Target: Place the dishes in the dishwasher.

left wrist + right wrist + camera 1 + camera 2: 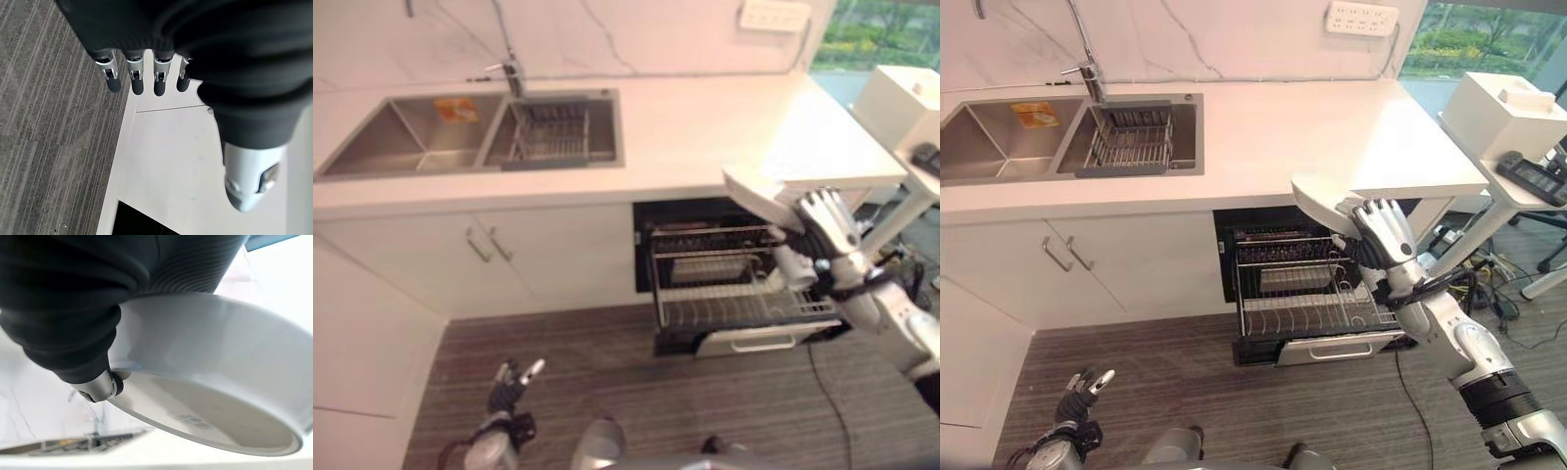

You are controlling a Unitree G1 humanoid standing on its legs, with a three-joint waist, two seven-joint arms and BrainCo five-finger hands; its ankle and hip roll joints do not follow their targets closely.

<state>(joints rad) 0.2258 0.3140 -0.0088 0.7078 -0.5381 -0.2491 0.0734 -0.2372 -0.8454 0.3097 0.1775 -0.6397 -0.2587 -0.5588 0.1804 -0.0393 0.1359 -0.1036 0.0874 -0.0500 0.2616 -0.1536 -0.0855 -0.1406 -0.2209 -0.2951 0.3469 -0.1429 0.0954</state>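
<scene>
My right hand (1386, 233) is shut on a white dish (1318, 203), gripping its rim between fingers and thumb. The dish (210, 382) is tilted and sits at the counter's front edge, just above the open dishwasher. The dishwasher's lower wire rack (1304, 311) is pulled out over the floor, and a second rack (710, 238) shows inside above it. I see a white cup in the racks. My left hand (509, 384) hangs low over the striped floor, far left of the dishwasher, with its fingers (134, 81) straight and nothing in them.
A double sink (401, 137) is set in the white counter (705, 127), with a wire basket (553, 132) in its right bowl and an orange label (457, 110) in the left. Cabinet doors with handles (484, 245) stand left of the dishwasher. A white box (1508, 113) sits on a side stand.
</scene>
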